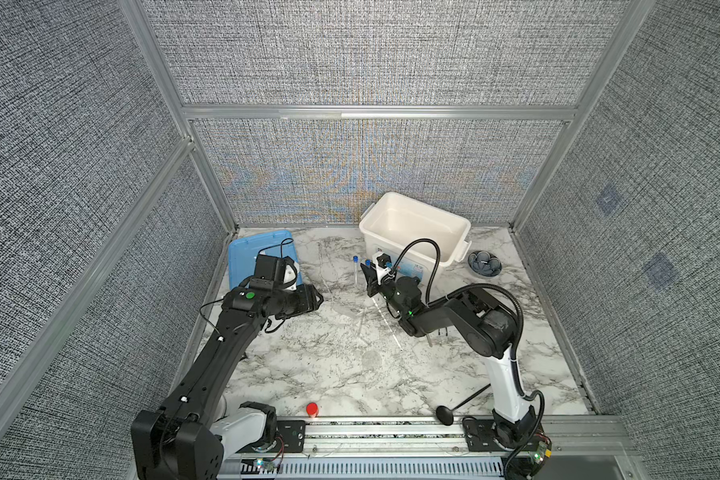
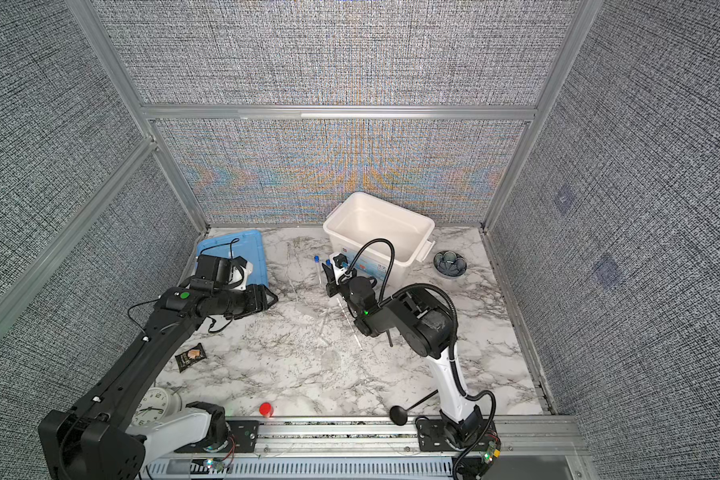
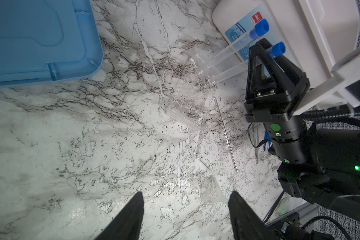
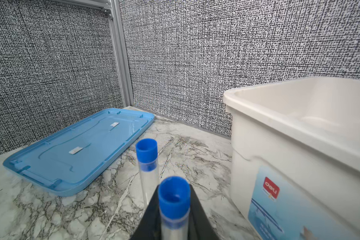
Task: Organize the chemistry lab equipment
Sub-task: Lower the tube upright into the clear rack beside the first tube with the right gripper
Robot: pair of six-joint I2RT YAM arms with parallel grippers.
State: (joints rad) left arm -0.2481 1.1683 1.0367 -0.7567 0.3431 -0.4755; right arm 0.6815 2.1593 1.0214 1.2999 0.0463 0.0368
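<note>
R grip [image 4: 173, 207] clamped on right blue-cap tube [image 4: 174, 197], base cut off | L grip [image 3: 187, 194] fingers apart | I barely see clear rack [image 3: 190, 104]

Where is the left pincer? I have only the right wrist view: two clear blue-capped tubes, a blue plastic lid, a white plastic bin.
Observer: The left pincer hangs open over the marble table, near a clear funnel.
Operator: What is below my grip?
Observer: The clear blue-capped tube in the right pincer reaches into a clear plastic rack on the table.
Operator: Anything loose nearby?
Observer: Thin clear rods lie beside that rack.
</note>
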